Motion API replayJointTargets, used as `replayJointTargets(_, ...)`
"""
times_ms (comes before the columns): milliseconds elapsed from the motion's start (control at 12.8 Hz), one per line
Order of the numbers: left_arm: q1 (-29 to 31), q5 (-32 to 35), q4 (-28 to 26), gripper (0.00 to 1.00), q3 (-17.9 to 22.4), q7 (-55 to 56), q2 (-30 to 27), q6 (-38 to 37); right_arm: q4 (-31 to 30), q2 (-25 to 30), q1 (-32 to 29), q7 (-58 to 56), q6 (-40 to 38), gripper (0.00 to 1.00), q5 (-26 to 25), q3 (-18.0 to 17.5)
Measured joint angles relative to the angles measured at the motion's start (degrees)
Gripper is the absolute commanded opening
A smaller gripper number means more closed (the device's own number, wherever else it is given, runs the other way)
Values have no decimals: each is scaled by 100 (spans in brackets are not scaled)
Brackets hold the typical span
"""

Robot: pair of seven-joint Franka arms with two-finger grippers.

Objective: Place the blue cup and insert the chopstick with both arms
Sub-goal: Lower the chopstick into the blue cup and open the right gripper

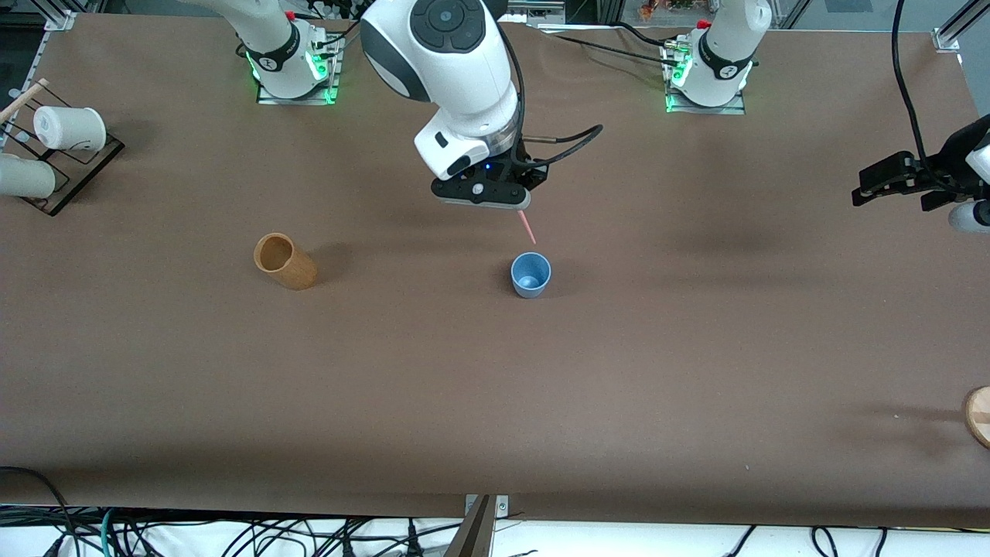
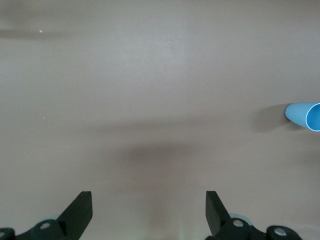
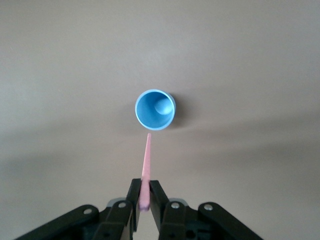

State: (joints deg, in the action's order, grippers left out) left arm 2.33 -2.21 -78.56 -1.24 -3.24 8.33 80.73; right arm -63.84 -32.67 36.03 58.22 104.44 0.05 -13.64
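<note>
Right gripper clamped tight on the pink chopstick, up in the air just short of the blue cup, tip angled down toward the rim but not yet inside. Cup already upright and empty on the brown table, near its middle, well apart from the tan wooden cup toward the right arm's end. Left gripper waiting with jaws spread wide, holding nothing, over the left arm's end; insertion and release left.
</note>
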Motion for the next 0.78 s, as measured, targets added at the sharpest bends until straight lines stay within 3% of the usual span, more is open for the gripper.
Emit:
replayJointTargets(705, -30, 0, 0, 100, -62, -25, 4, 9, 23, -321, 0, 0, 258, 0, -410, 26)
replayJointTargets(783, -32, 0, 0, 100, -65, -25, 4, 9, 23, -371, 1, 0, 282, 5, -412, 26)
